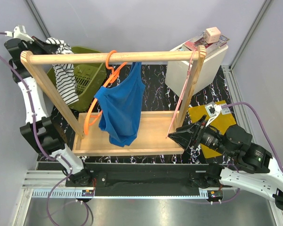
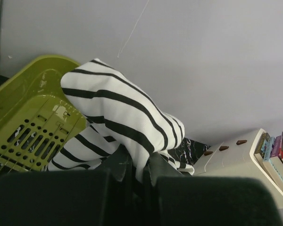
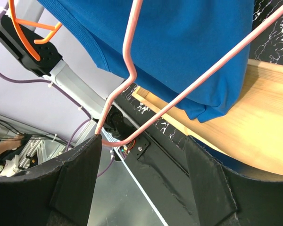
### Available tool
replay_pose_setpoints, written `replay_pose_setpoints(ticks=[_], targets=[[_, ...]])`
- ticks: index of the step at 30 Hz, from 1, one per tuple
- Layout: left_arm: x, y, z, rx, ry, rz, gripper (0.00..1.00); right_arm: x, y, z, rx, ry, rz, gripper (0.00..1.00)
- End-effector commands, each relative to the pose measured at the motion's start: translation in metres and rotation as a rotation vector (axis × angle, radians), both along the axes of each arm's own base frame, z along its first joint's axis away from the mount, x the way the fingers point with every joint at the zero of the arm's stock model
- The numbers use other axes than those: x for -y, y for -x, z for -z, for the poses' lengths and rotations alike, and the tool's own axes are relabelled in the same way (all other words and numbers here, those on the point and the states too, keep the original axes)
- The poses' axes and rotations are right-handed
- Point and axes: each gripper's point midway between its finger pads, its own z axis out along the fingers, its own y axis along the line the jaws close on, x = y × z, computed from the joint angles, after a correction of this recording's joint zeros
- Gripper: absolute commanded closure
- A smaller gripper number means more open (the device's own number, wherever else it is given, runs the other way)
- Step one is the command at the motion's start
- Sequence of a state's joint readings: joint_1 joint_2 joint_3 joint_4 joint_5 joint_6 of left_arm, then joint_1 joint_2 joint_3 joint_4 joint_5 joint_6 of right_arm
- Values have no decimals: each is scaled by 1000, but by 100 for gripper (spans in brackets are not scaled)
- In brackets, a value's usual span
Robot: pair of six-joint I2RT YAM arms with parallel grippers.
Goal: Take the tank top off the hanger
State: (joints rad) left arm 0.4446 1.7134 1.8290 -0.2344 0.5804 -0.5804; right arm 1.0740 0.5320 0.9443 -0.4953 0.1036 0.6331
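Blue tank top (image 1: 122, 106); orange hanger (image 1: 111, 60); black-white striped garment (image 1: 66, 77); green basket (image 1: 87, 75); pink wire hanger (image 3: 126, 42).

Left arm (image 1: 32, 101): base at near left edge of worktop (image 1: 153, 89), links rising along left side, elbow bent mid-left, forearm reaching up to far left corner. Left tool (image 1: 52, 46) held high, aimed right; fingers (image 2: 118, 172) closed together, pinching striped cloth (image 2: 118, 113) between them.

Right arm (image 1: 254, 160): base at near right, folded low, wrist pointing left toward centre. Right tool (image 1: 173, 135) high over worktop, jaws spread wide, fingers (image 3: 78, 179) well apart.
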Motion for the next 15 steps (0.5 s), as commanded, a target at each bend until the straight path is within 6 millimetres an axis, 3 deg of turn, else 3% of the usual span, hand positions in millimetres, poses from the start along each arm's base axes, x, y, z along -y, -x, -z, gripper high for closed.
replay_pose_setpoints(ticks=[1,4,6,10,15], targets=[[11,-9,-41,106,-63,49,95,4,-4,-8,21,-23,28,21],[10,-21,-35,93,-59,52,93,4,-4,-6,13,-23,30,21],[7,-27,-29,81,-57,40,86,4,-4,-6,11,-26,33,21],[0,-39,-1,4,-58,19,79,4,-6,-7,8,-23,40,21],[-10,-32,16,-96,-115,-79,52,-2,-7,-3,-6,-9,34,21]])
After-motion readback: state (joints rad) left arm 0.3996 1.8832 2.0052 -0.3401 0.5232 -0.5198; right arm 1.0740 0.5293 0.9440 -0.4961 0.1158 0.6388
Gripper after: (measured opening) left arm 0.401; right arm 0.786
